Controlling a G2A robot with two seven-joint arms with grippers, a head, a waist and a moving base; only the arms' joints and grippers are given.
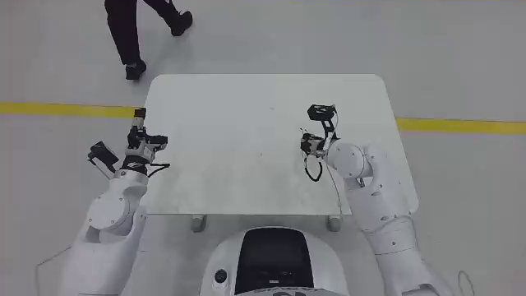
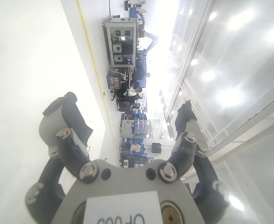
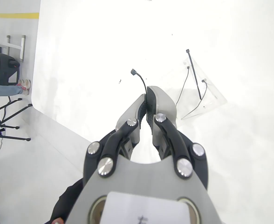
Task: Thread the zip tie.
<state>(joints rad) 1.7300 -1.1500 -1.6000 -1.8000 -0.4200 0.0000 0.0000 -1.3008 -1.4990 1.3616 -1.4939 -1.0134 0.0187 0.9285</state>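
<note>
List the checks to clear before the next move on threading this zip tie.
1. Right tool shut on the zip tie: ok.
2. Tie's head sticking out past the tool: ok.
3. Left tool open and empty: ok.
4. Left tool close to the tie: not ok, it sits at the table's edge, apart from it.
5. Where the tie's other end lies: cannot tell.
</note>
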